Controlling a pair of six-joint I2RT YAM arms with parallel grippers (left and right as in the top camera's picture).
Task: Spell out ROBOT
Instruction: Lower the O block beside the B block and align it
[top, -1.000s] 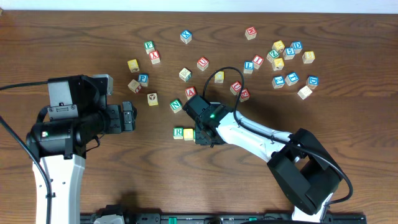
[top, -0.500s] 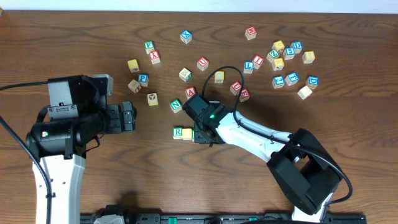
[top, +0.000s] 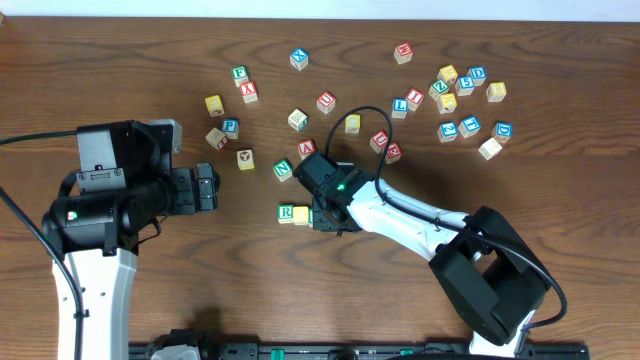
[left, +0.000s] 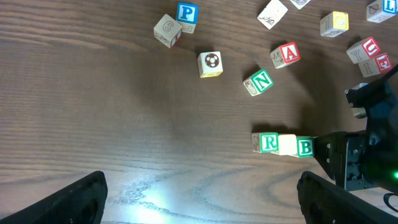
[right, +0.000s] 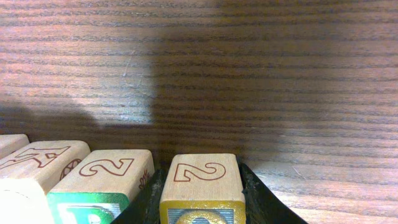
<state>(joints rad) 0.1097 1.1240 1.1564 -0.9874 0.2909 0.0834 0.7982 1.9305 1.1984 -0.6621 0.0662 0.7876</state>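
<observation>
The green R, a pale yellow cube and the green B sit touching in a straight row near the middle of the table. At the B's end of that row, the right gripper is clamped on a second yellow cube, held just beside the B with a finger between them. The left gripper hangs well off to the left, spread wide and empty. Other cubes lie scattered farther back.

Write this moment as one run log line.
left gripper: open, empty | right gripper: shut on yellow cube | yellow cube: next to green B cube
</observation>
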